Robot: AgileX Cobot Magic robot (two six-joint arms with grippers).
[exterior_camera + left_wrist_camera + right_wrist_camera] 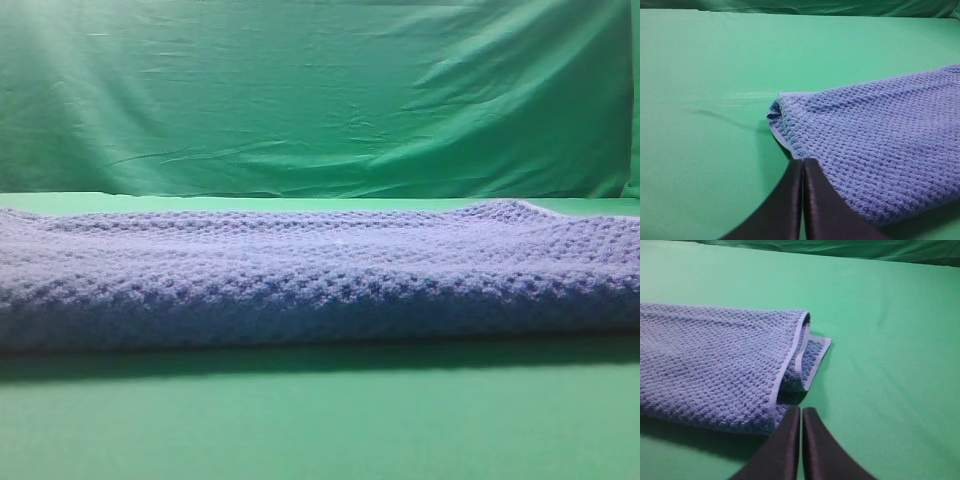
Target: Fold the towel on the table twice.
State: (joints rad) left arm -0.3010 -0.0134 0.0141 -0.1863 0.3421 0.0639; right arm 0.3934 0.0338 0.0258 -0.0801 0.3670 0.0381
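The towel (320, 280) lies on the desk (320, 420) as a long, low, folded band. In the exterior high view it runs from the left edge to the right edge, with a thick rounded fold along its near side and a strip of shadow beneath that fold. The wrinkled green backdrop (320, 90) hangs behind the far edge of the desk.

My left gripper (803, 167) has its jaws pressed together, with only a thin seam between the two dark fingers (785, 210). Nothing is between them. The tips sit just at the near-left edge of the towel (880, 150), beside the hem; I cannot tell whether they touch the cloth. A small blue corner of the lower layer shows at the towel's left end, and bare desk (700, 100) extends to the left and far side.

My right gripper (801, 412) also has its jaws pressed together and holds nothing. Its tips sit just near of the towel's right end (715, 360), where the pale hemmed edge curls over and two layers are visible, the lower layer reaching slightly further right than the upper. Bare desk (890, 365) lies to the right.
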